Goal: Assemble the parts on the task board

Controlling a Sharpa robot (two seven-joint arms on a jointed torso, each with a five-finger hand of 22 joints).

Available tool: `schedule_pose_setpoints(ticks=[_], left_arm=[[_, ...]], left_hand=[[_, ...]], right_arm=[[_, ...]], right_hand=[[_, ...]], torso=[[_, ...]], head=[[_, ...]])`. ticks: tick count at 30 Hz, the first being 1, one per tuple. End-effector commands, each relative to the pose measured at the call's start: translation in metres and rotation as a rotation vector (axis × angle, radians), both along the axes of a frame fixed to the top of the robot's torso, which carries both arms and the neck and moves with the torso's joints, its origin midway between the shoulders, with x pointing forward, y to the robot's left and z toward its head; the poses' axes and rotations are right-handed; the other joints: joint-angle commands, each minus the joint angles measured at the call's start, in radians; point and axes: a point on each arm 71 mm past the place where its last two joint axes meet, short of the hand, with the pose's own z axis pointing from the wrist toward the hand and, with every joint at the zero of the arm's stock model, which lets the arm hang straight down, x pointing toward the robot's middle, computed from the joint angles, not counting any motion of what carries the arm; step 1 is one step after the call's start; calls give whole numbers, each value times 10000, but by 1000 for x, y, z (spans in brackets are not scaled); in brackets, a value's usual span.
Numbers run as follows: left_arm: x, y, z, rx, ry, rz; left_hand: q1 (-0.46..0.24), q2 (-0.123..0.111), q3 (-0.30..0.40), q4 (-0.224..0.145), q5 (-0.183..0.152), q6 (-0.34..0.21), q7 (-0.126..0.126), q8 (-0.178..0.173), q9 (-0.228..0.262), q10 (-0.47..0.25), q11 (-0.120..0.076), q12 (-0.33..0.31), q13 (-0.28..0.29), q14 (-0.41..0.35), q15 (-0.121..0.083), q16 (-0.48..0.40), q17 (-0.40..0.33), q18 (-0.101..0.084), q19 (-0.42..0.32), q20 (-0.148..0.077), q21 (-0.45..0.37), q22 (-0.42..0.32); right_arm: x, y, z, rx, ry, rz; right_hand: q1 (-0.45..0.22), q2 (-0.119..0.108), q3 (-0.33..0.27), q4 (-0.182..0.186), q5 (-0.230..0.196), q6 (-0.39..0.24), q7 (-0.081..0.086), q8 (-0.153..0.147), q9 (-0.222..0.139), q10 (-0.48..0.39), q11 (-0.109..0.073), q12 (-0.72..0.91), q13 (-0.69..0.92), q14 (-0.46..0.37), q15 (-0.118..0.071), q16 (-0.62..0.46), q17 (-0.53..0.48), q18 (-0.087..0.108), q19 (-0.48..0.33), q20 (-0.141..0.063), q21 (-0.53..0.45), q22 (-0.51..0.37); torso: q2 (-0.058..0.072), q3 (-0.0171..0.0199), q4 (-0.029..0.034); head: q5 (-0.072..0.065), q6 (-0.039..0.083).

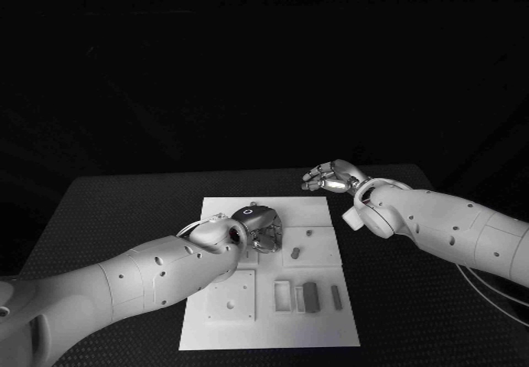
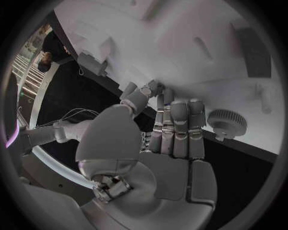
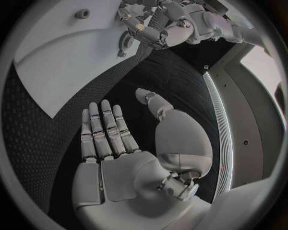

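Note:
The white task board (image 1: 314, 214) lies in the middle of the black table. My left hand (image 1: 259, 225) hovers low over the board's left half, palm down, fingers curled and holding nothing (image 2: 177, 134). A small toothed gear (image 2: 227, 122) stands on the board just beside its fingertips, also seen as the gear (image 3: 126, 42) under the left hand (image 3: 171, 21). My right hand (image 1: 331, 177) hangs open above the table past the board's far right corner, fingers straight and empty (image 3: 105, 132). A short grey part (image 1: 296, 249) lies mid-board.
Two grey bar parts (image 1: 309, 297) lie beside empty white trays at the board's near right. A square plate with holes (image 1: 234, 298) sits at the near left. A small peg (image 3: 82, 13) stands on the board. Black table (image 1: 121, 222) surrounds the board.

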Motion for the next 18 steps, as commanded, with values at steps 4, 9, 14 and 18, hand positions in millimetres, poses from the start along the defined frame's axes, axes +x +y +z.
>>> schedule_pose_setpoints(ticks=[4,9,14,18], left_arm=[[-7,-3,-13,437,403,-155],[-7,-3,-13,405,381,-167],[-6,-1,-14,424,380,-124],[-5,1,-14,460,397,-90]], left_hand=[[249,154,403,56,-145,145,1,75,-2,137,-10,63,31,52,-77,58,-17,537,52,-158,26,175],[193,184,493,89,-123,234,-26,111,8,206,-36,90,54,59,-100,68,-20,519,60,-176,45,182],[171,243,569,86,-23,284,-43,125,10,240,-53,98,67,66,-118,76,-22,511,63,-198,54,182],[144,284,606,88,45,311,-51,133,10,255,-59,100,75,65,-123,76,-25,504,61,-208,58,182]], right_arm=[[0,2,0,13,-40,89],[0,2,0,14,-38,92],[0,2,0,13,-37,90],[0,2,0,14,-38,92]], right_hand=[[-58,24,19,16,40,-76,67,42,-10,0,44,-47,3,-55,17,54,-18,-72,-65,-13,-35,17],[-59,25,19,16,39,-77,66,43,-11,1,44,-47,3,-55,17,55,-19,-72,-65,-12,-36,18],[-60,24,19,16,38,-76,66,44,-12,1,43,-48,3,-56,17,57,-20,-72,-65,-12,-36,18],[-61,25,18,16,37,-77,66,45,-12,2,43,-48,3,-56,17,57,-21,-72,-65,-12,-36,19]], torso=[[-4,-2,5],[-1,0,2],[-4,-2,5],[-7,-5,11]], head=[[0,4],[12,14],[24,29],[28,41]])
